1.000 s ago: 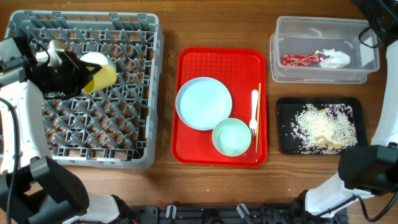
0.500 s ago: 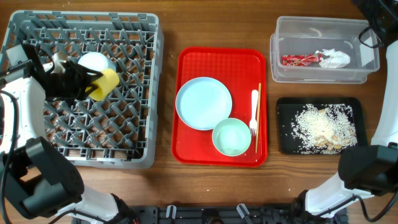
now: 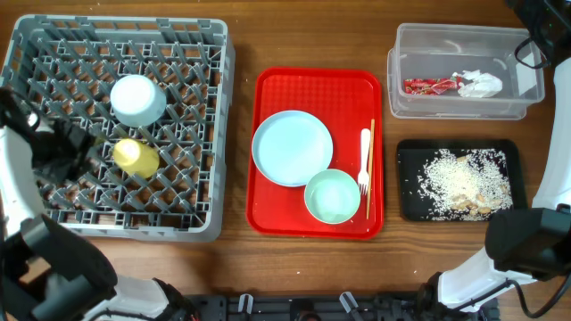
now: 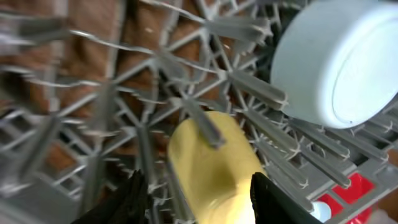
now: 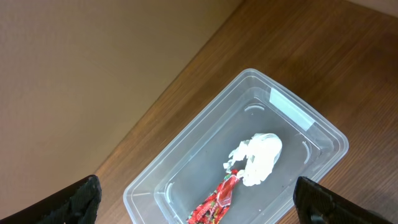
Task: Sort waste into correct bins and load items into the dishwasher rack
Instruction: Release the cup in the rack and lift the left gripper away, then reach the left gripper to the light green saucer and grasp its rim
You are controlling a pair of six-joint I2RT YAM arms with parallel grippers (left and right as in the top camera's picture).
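Observation:
The yellow cup (image 3: 136, 156) stands upside down among the pegs of the grey dishwasher rack (image 3: 214, 134), just in front of the upturned pale blue bowl (image 3: 138, 98). My left gripper (image 3: 89, 147) is open just left of the cup. In the left wrist view the cup (image 4: 208, 155) lies between and ahead of the open fingers (image 4: 199, 199), with the bowl (image 4: 339, 62) behind it. My right gripper (image 5: 199, 205) is open and empty, high over the clear tub (image 5: 323, 130), which holds the red wrapper (image 5: 214, 202) and white tissue (image 5: 258, 155).
A red tray (image 3: 268, 89) in the middle holds the pale plate (image 3: 292, 147), green bowl (image 3: 332, 196), white fork (image 3: 364, 160) and chopsticks (image 3: 371, 169). The clear tub (image 3: 464, 102) stands at the back right. The black tray (image 3: 406, 178) in front of it holds rice scraps (image 3: 464, 183).
My left gripper let go of the yellow cup and drew back to the left and toward the front. The cup now rests in the rack in front of the blue bowl.

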